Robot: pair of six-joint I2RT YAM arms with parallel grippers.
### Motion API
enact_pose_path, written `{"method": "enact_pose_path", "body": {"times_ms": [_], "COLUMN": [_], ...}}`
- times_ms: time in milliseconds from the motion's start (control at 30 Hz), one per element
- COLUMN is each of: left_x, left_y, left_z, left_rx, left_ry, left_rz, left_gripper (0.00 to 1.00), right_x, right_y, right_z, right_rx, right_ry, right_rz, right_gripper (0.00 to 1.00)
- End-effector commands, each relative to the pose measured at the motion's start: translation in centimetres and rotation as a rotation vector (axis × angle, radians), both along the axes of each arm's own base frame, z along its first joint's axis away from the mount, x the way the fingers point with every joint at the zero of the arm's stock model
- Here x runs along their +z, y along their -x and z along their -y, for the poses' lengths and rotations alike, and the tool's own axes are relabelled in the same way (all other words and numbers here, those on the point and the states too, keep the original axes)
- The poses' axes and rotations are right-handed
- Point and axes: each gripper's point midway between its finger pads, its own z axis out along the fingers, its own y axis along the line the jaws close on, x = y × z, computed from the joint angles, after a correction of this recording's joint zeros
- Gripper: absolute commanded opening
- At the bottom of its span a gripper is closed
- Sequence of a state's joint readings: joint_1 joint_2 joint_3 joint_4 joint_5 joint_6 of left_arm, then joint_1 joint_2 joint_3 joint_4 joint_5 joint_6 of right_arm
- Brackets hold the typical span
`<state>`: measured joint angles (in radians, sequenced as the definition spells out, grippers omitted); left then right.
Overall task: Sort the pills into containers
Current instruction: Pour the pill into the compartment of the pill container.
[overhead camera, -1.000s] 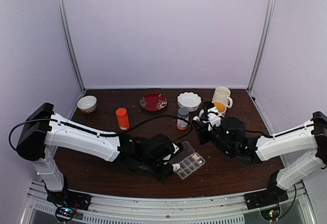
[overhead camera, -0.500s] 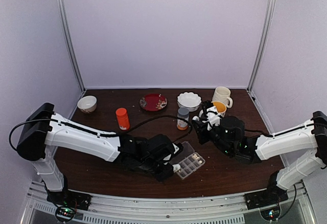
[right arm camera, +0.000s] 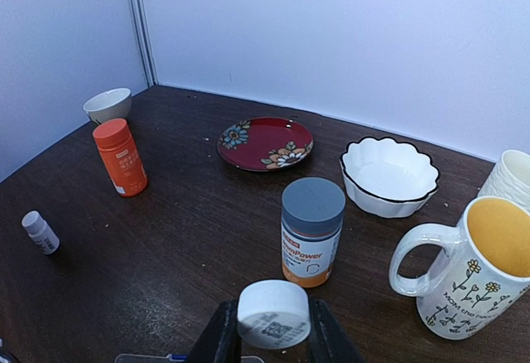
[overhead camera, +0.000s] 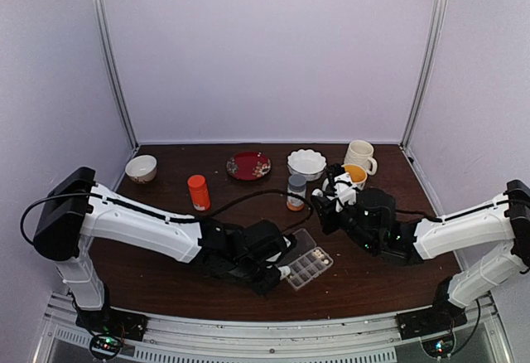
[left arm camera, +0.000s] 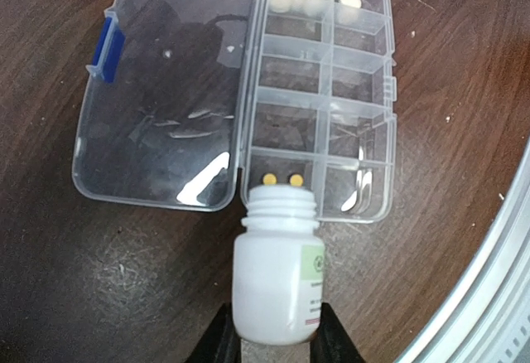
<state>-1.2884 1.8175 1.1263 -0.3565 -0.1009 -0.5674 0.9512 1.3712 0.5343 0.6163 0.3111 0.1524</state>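
Left arm (overhead camera: 141, 226) shifted; wrist view shows pills (left arm camera: 281, 180).

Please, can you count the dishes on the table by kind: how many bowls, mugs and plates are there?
Bowls: 2 (small beige bowl, white scalloped bowl)
Mugs: 2 (flowered mug, cream mug)
Plates: 1 (red plate)
Total: 5

walls (overhead camera: 265, 48) pale lilac | table (overhead camera: 166, 185) dark brown wood | corner posts (overhead camera: 110, 48) metal
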Motion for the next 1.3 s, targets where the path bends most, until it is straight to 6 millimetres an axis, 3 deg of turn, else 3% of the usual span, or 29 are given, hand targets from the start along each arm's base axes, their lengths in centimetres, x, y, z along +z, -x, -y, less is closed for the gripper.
{"method": "enact_pose_path", "body": {"times_ms": [0, 167, 567, 833, 1133, 1267], "left_x": [3.9, 4.0, -0.6, 1.0, 0.9, 1.0], "left_y": [-0.7, -0.8, 0.1, -0.1, -0.3, -0.3], "left_z": [0.8, 0.9, 0.5, 0.6, 1.0, 1.0], "left_rx": [0.0, -0.007, -0.008, -0.011, -0.011, -0.011], "left_ry": [0.05, 0.037, -0.037, -0.041, -0.016, 0.005], "left_rz": [0.047, 0.044, -0.032, -0.015, -0.007, -0.002], "left_gripper": [0.0, 0.0, 0.0, 0.0, 0.0, 0.0], "right_x": [0.7, 0.7, 0.6, 0.6, 0.9, 0.3], "right_y": [-0.4, -0.4, -0.4, -0.1, 2.5, 3.8], "right_z": [-0.3, -0.4, -0.5, -0.3, 3.4, 3.4], "right_rx": [-0.003, 0.0, 0.005, 0.01, 0.001, 0.053], "right_ry": [-0.003, -0.002, 0.001, -0.003, -0.097, -0.124], "right_rz": [0.013, 0.011, 0.009, 0.001, -0.033, -0.091], "right_gripper": [0.0, 0.0, 0.0, 0.0, 0.0, 0.0]}}
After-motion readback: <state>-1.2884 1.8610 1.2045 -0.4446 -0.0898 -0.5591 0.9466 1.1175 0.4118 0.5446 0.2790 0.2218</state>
